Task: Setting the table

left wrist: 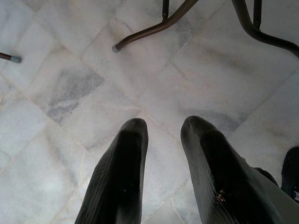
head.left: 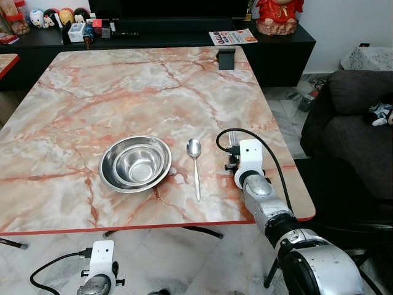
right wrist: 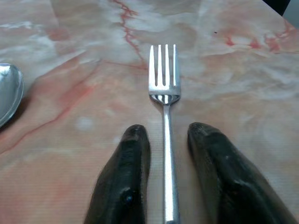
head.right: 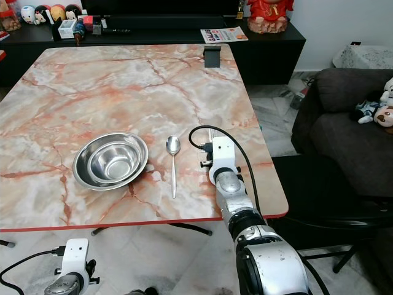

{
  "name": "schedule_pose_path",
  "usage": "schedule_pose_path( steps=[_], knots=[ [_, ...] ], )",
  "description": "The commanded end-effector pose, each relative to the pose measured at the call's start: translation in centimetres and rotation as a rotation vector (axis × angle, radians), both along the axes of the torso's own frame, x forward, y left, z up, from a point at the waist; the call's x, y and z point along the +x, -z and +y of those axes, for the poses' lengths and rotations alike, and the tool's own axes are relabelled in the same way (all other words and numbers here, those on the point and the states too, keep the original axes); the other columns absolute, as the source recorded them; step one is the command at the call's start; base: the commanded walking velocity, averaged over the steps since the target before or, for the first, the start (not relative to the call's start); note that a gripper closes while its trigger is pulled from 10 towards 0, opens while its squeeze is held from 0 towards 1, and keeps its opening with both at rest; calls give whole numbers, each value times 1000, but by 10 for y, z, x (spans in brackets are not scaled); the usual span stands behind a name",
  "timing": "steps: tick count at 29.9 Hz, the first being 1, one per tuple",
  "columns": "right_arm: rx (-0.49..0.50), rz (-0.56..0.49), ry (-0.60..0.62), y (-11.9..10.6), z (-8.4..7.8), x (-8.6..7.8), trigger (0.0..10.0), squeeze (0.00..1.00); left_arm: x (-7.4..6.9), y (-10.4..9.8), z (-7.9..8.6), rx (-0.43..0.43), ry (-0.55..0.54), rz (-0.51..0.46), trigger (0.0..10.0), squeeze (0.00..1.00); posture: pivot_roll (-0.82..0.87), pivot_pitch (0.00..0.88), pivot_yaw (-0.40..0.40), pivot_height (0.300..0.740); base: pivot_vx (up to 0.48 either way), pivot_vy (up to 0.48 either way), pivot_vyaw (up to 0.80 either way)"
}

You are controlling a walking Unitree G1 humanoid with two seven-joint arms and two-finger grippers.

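Note:
On the marble table (head.left: 123, 86) stands a steel bowl (head.left: 135, 163), with a spoon (head.left: 195, 166) lying just to its right, bowl end away from me. Right of the spoon a fork (right wrist: 164, 88) lies flat, tines pointing away. My right gripper (right wrist: 166, 128) is low over the table near its right front corner, open. One finger rests on each side of the fork's handle, with a small gap on both sides. My left gripper (left wrist: 161, 123) hangs open below the table's front edge, over the floor, with nothing between its fingers.
A small black box (head.left: 226, 58) stands at the table's far edge. Behind it a black sideboard (head.left: 282, 43) carries a magazine (head.left: 232, 37) and figurines. A dark sofa (head.left: 356, 123) stands to the right. Table legs (left wrist: 154, 28) cross the tiled floor.

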State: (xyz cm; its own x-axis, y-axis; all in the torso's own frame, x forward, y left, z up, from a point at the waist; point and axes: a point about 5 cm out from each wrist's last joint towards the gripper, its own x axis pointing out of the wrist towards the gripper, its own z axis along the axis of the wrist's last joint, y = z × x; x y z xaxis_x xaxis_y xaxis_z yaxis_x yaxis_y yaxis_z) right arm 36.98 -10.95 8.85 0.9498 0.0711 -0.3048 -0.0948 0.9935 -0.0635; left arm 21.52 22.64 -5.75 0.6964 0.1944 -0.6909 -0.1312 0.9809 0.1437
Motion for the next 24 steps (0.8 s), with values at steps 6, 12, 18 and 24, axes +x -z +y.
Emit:
schedule_pose_path(
  steps=[6,12,18,24],
  knots=[
    [102,-26,-63,6,15,-7,10000,0,-1,1,-1,-11,0,11,10000,0,34,106,7,740,0,0,0],
    [147,-158,-86,-13,19,-1,10000,0,-1,2,-2,-15,3,14,10000,0,27,103,10,740,0,0,0],
    [169,-180,-75,-18,18,0,10000,0,0,1,-4,-25,4,3,10000,0,22,101,12,740,0,0,0],
    [153,-208,-74,-22,14,2,10000,0,4,-1,-7,-34,9,-18,10000,0,27,96,11,740,0,0,0]
  ],
)
